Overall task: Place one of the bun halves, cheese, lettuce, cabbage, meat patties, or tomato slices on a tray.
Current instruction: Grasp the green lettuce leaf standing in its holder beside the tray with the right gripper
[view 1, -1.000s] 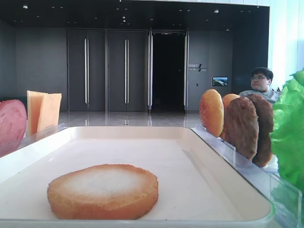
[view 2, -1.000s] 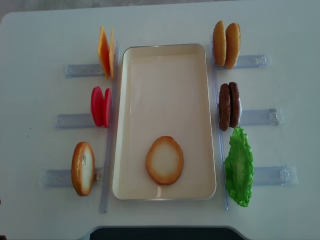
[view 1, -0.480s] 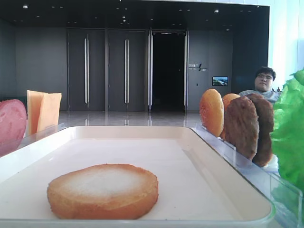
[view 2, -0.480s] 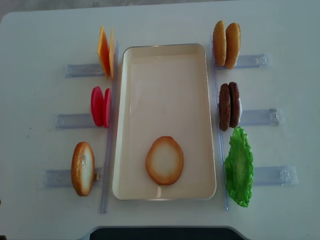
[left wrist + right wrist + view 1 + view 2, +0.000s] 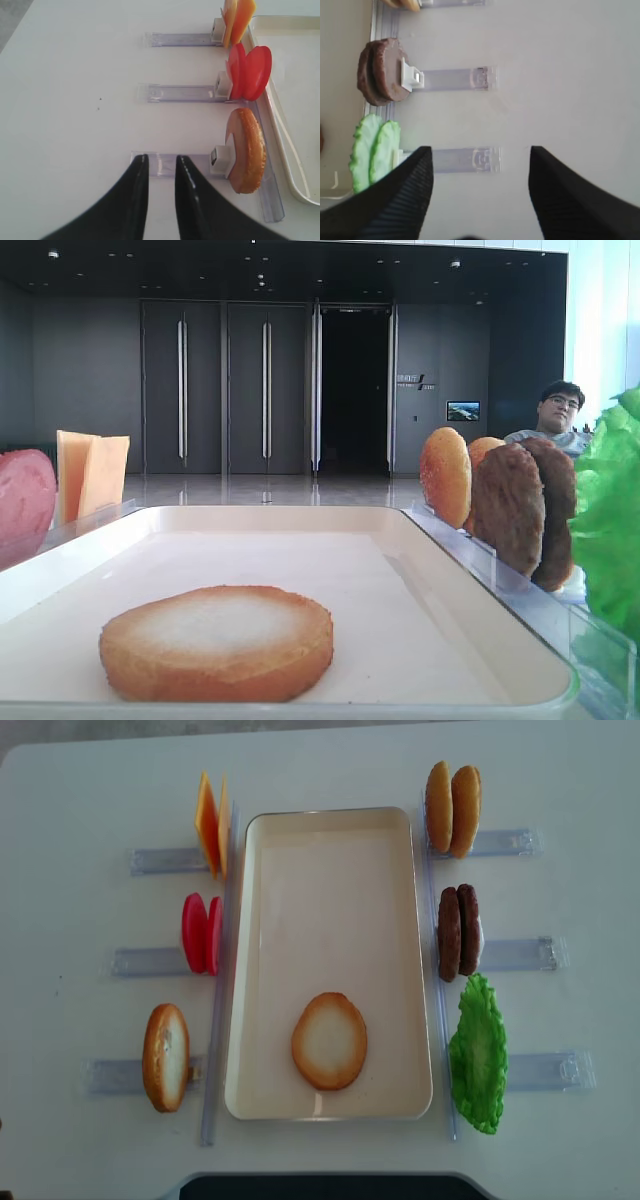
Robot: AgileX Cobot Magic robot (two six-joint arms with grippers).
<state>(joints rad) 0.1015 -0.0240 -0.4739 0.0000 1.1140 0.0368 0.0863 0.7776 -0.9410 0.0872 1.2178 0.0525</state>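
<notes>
Bun half [image 5: 329, 1041] lies flat, pale face up, at the tray's [image 5: 330, 818] six o'clock; it looks light, stiff and best taken across its rim. The left gripper [image 5: 158, 165] is nearly closed, empty, nine o'clock of the racked bun half [image 5: 247, 150]. The right gripper [image 5: 481, 165] gapes wide, empty, three o'clock of the lettuce [image 5: 374, 152].

Tray [image 5: 262, 970] glossy smooth plastic; racks [image 5: 520, 954] clear plastic; patties [image 5: 458, 932] rough, grainy.

No text can be read anywhere. A small sign [image 5: 415, 382] on the dark back wall beside the doorway carries lettering too small and blurred to make out; the racks and food bear no labels.
</notes>
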